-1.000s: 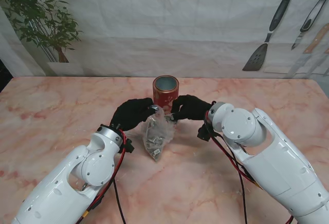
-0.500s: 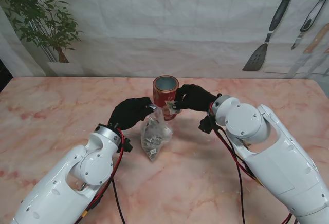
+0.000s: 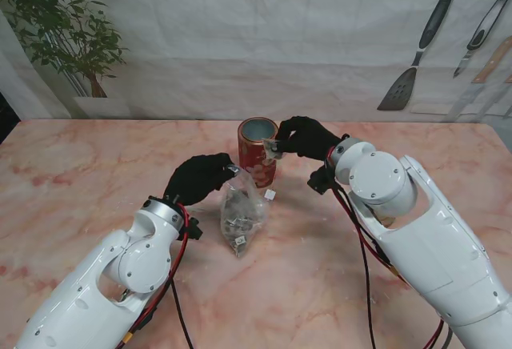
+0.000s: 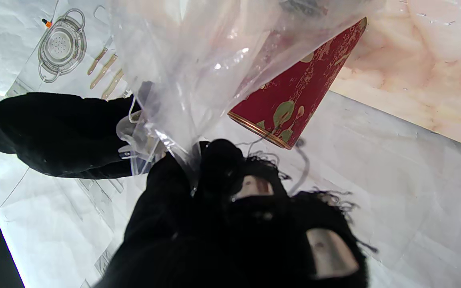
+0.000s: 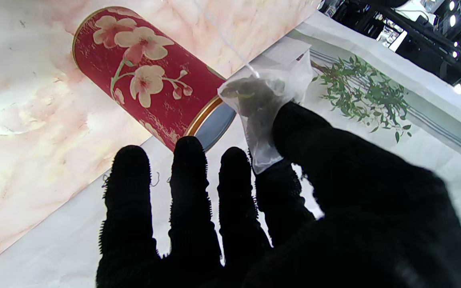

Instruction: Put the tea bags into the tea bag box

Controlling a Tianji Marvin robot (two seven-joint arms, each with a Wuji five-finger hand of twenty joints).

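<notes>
The tea bag box is a round red tin with blossom print [image 3: 258, 151] [image 5: 146, 88] [image 4: 294, 96], standing upright at the table's middle with its top open. My right hand [image 3: 306, 137] [image 5: 278, 208] hovers beside the tin's rim, thumb and a finger shut on one white tea bag [image 3: 270, 148] [image 5: 264, 104]; its paper tag [image 3: 270, 194] dangles on a string. My left hand [image 3: 198, 178] [image 4: 230, 216] is shut on the top of a clear plastic bag [image 3: 240, 213] [image 4: 198, 72] holding several tea bags, nearer to me than the tin.
The pink marble table [image 3: 72, 181] ends at a white backdrop printed with a plant [image 3: 68, 37] on the left and utensils [image 3: 416, 53] on the right. My white forearms [image 3: 416, 237] fill the near corners.
My right hand has pulled a tea bag out of the plastic bag and lifted it away from me up to the tin's rim. My left hand has kept hold of the bag, shifting slightly.
</notes>
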